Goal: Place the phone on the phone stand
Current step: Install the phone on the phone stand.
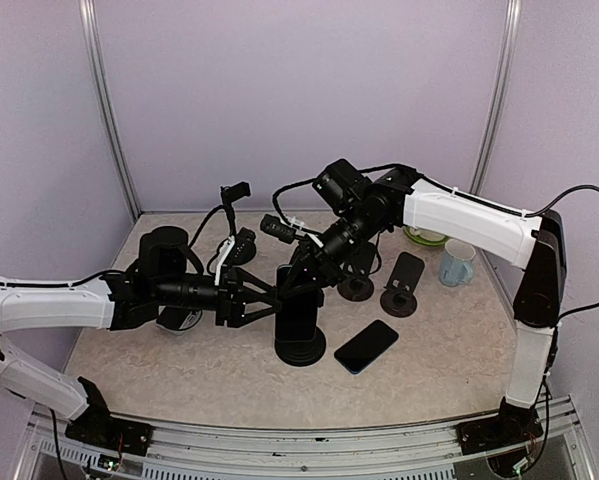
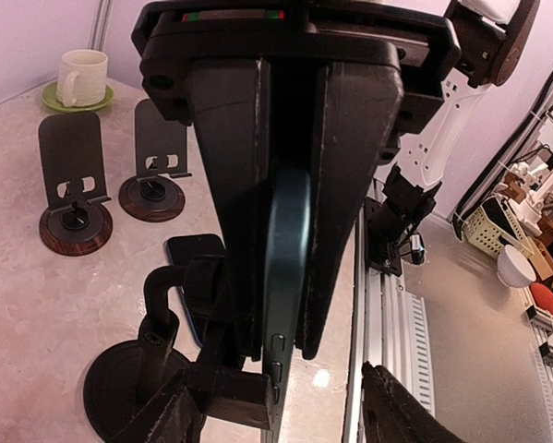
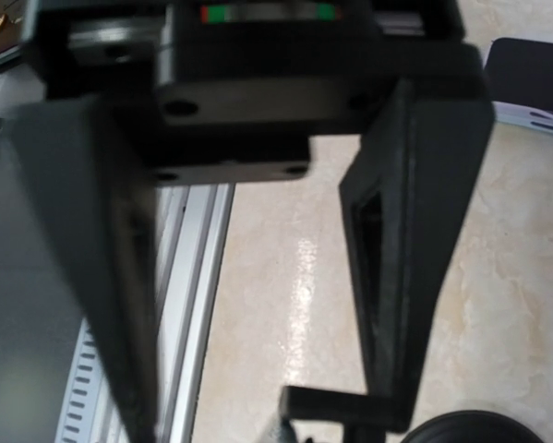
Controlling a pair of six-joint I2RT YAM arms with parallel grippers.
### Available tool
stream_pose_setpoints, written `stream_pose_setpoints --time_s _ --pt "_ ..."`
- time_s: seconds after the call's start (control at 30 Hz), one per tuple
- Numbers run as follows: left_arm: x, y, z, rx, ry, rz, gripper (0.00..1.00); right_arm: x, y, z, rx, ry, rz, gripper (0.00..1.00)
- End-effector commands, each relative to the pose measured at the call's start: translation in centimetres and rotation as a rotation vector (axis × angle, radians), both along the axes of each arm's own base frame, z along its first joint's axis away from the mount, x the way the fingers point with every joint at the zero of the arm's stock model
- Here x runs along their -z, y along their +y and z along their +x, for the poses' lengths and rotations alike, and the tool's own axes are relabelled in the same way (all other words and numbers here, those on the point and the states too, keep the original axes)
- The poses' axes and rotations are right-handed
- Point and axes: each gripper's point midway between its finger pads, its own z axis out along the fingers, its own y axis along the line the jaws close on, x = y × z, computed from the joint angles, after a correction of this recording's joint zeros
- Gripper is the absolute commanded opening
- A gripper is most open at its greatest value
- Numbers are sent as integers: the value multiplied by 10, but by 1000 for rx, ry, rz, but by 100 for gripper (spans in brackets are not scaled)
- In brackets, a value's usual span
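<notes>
A teal phone (image 2: 290,258) stands upright, seen edge-on, between the fingers of my right gripper (image 2: 283,355), which press on both of its faces. Its lower end reaches down beside the lip of the black phone stand (image 2: 119,388); I cannot tell whether it rests in the lip. From above, the phone (image 1: 299,310) rises over the stand's round base (image 1: 301,350), with my left gripper (image 1: 277,302) at its left side. My right gripper (image 1: 307,268) grips the phone's top. My left gripper's fingers stand apart with only table between them (image 3: 262,415), and the stand's lip (image 3: 336,406) is near one fingertip.
A second dark phone (image 1: 366,346) lies flat to the right of the stand. Two more stands with brown bases (image 1: 357,285) (image 1: 404,290) sit behind it. A mug (image 1: 456,262) and a green saucer (image 1: 424,238) are at the back right. A metal rail (image 2: 387,305) runs along the near edge.
</notes>
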Motion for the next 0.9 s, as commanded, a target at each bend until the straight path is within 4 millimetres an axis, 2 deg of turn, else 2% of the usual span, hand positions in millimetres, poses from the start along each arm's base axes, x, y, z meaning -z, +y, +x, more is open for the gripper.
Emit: stream_pose_setpoints --time_s 0.0,0.1,0.27,0.37,0.47,0.63,0.87 --pt "-14 -4 5 12 -32 -35 50 58 -31 20 116 -1 -254 0" --pt "-14 -5 7 6 -32 -38 40 60 -31 20 117 1 -259 0" --pt "-12 -7 10 1 -23 -34 29 63 -31 21 121 4 -268 0" --pt "-11 -8 10 3 -23 -35 17 67 -33 22 131 2 -286 0" --pt "-12 -7 9 3 -27 -38 9 71 -35 27 157 -6 -309 0" --pt "-17 -3 4 10 -42 -54 7 81 -42 37 197 1 -340 0" --pt "-23 -6 -13 22 -110 -53 17 83 -42 42 211 61 -329 0"
